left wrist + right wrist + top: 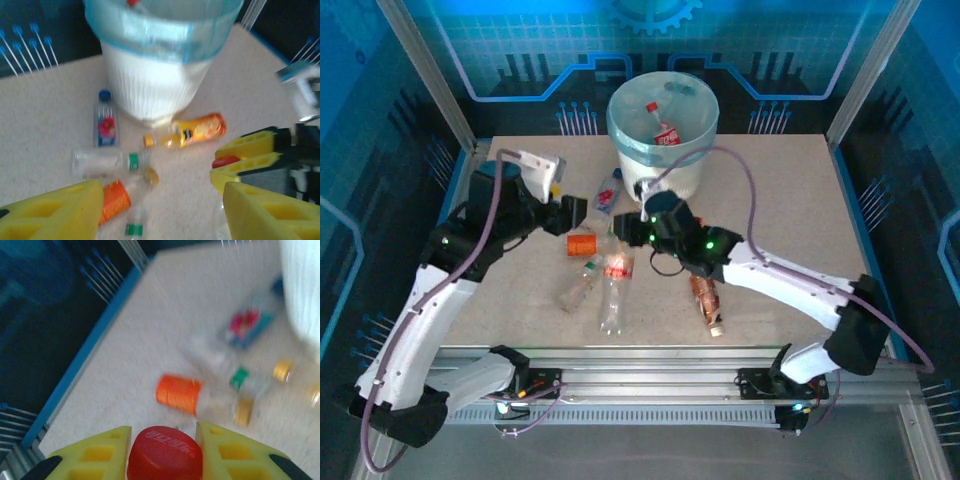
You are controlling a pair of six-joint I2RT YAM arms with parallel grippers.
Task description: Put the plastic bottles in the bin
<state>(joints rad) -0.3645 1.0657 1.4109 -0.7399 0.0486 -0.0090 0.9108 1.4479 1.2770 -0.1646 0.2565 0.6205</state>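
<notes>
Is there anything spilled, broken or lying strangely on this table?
Nothing looks spilled or broken. The loose bottles lie on their sides on the table, one orange-yellow bottle right beside the foot of the bin.

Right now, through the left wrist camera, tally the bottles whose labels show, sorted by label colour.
blue-label bottle: 1
yellow-orange-label bottle: 1
green-band bottles: 2
orange-label bottle: 1
Total: 5
</notes>
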